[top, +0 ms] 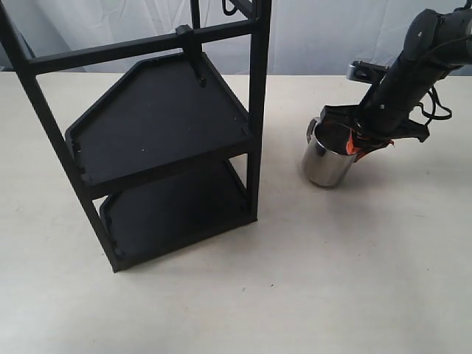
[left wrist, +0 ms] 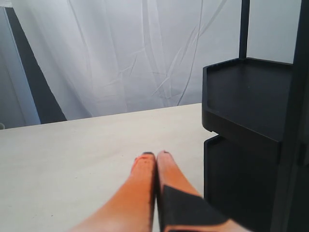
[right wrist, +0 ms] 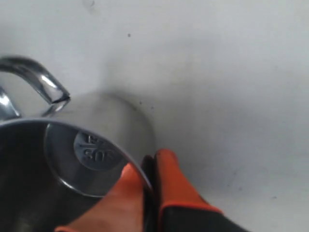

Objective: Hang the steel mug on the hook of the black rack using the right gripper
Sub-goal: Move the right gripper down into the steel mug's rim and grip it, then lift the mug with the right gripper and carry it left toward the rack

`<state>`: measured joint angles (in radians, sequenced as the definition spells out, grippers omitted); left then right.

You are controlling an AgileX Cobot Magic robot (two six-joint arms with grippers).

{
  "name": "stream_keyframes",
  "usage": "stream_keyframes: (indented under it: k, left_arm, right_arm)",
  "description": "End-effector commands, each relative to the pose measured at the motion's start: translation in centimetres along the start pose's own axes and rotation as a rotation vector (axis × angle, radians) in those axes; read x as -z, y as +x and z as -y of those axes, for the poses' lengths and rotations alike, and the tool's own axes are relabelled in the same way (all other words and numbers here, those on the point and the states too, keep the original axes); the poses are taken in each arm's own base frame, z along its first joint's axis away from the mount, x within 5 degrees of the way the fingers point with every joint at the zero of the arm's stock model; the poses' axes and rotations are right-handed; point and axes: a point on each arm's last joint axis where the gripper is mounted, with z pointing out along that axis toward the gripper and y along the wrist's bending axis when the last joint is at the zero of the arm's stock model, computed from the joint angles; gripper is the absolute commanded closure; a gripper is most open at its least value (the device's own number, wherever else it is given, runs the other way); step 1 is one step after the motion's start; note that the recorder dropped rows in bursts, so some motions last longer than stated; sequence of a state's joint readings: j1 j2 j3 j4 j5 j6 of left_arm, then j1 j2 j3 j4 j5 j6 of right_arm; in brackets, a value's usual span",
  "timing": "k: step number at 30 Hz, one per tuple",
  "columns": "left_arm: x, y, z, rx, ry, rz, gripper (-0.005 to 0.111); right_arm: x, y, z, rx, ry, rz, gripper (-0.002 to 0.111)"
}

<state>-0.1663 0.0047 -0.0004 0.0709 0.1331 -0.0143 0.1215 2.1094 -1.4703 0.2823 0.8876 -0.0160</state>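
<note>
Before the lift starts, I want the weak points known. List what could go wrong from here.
1. The right gripper pinches only the thin rim of the small shiny steel mug; the smooth wall may slip or swing.
2. The mug's thin looped handle is small and the thin black hook is narrow, so threading may miss.
3. The hook hangs inside the tall black rack, whose bars could catch the arm.

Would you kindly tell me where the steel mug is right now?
In the exterior view the steel mug sits on the table right of the black rack, its rim pinched by the right end effector.
</note>
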Motion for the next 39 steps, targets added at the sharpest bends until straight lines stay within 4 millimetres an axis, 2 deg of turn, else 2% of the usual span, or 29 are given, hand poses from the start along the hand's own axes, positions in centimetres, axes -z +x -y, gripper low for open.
stream_keyframes:
  k: [1, 7, 11, 21, 24, 28, 31, 39]
  left_arm:
    - [0.0, -0.1, 0.0, 0.002, 0.004, 0.010, 0.105]
    - [0.0, -0.1, 0.0, 0.002, 0.004, 0.010, 0.105]
    - [0.0, -0.1, 0.0, 0.002, 0.004, 0.010, 0.105]
    - [0.0, -0.1, 0.0, 0.002, 0.004, 0.010, 0.105]
    - [0.0, -0.1, 0.0, 0.002, 0.004, 0.010, 0.105]
    - [0.0, -0.1, 0.0, 0.002, 0.004, 0.010, 0.105]
    - [0.0, -0.1, 0.0, 0.002, 0.004, 0.010, 0.105]
    - [0.0, -0.1, 0.0, 0.002, 0.004, 0.010, 0.105]
  right_arm:
    - [2.3, 0.6, -0.5, 0.051, -0.014, -0.040, 0.109]
    - [6.6, 3.6, -1.4, 0.110, -0.079, -0.065, 0.109]
    - [9.5, 7.4, -1.6, 0.140, -0.158, -0.077, 0.109]
    - [14.4, 17.3, -3.4, 0.274, -0.421, -0.038, 0.109]
    - [15.8, 19.2, -4.3, 0.329, -0.538, 0.049, 0.109]
    - [17.4, 20.2, -5.6, 0.416, -0.713, 0.183, 0.109]
    - [17.7, 20.2, -6.3, 0.415, -0.833, 0.243, 0.109]
    - [16.2, 18.1, -6.8, 0.338, -0.977, 0.269, 0.109]
